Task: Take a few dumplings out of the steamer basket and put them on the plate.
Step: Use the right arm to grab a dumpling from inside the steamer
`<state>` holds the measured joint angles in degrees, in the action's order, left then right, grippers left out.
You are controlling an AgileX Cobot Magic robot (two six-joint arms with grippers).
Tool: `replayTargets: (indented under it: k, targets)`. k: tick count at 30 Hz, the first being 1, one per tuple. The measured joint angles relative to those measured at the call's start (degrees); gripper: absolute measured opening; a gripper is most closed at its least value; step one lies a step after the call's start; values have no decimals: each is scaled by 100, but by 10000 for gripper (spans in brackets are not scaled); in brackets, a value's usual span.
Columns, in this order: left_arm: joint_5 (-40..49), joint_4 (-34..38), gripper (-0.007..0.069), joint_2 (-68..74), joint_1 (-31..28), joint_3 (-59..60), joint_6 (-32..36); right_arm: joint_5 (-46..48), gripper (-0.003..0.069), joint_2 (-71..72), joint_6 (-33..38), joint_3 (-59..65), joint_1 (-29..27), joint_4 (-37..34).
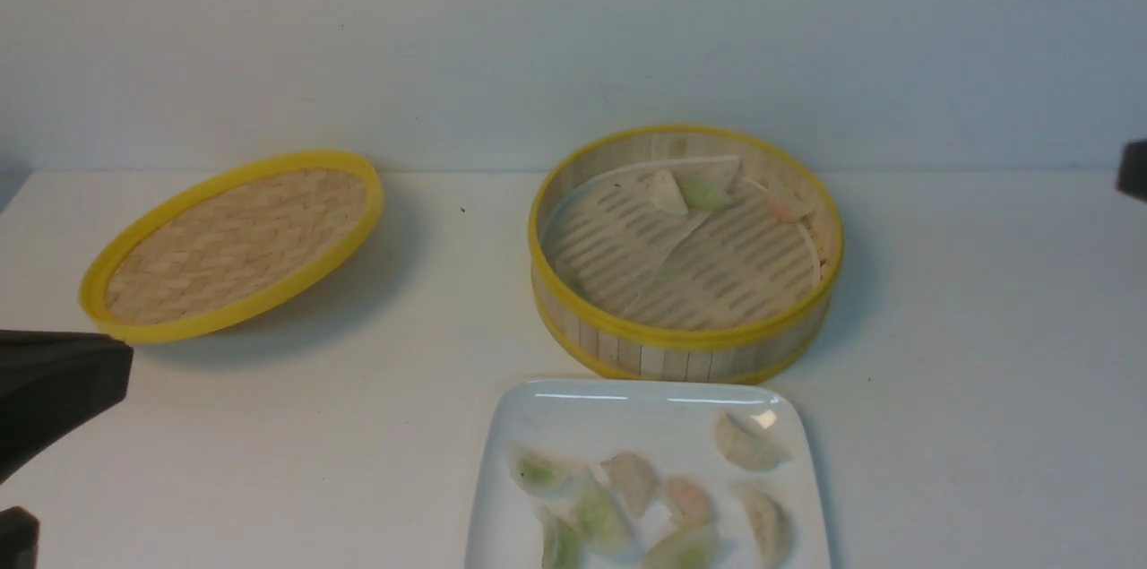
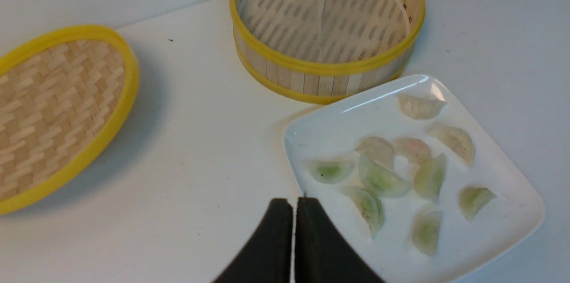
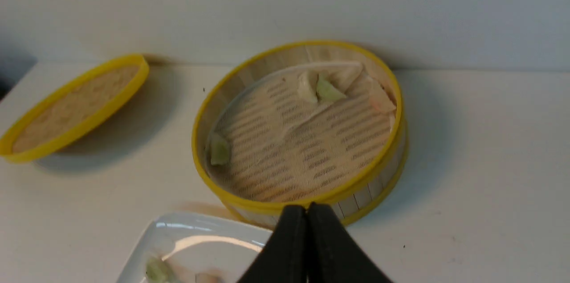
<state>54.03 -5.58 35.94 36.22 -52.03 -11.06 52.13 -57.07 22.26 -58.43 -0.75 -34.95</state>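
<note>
The steamer basket (image 1: 681,358) stands mid-table with three dumplings (image 1: 668,191) near its far wall; the right wrist view shows one more green dumpling (image 3: 219,149) against the basket's (image 3: 369,194) inner wall. In front of it lies the white plate (image 1: 627,412) with several dumplings (image 1: 632,479) on it. My left gripper (image 2: 294,200) is shut and empty, hanging high above the table, well to the left of the plate. My right gripper (image 3: 307,206) is also shut and empty, high above the table, off to the right of the basket and the plate.
The woven yellow-rimmed lid (image 1: 237,242) rests tilted at the back left of the table. A white wall rises just behind the table. Dark parts of my arms show at the left edge (image 1: 54,381) and right edge (image 1: 1134,168) of the front view.
</note>
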Motion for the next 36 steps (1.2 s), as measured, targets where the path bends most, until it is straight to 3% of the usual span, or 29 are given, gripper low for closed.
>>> replayTargets:
  k: [10, 24, 30, 36]
  targets:
    - [368, -68, -6, 0, 0, 0, -33, 771, -13, -3196, 32, -2962, 1038, 910]
    - [1049, -497, -6, 0, 0, 0, -677, 1357, 4, -6579, 130, -5707, 1290, 933]
    - [1367, -655, -6, 0, 0, 0, -840, 1263, 104, -7553, -29, -6558, 1531, 1389]
    - [1712, -773, -6, 0, 0, 0, -999, 698, 296, -8004, -164, -6826, 1574, 1525]
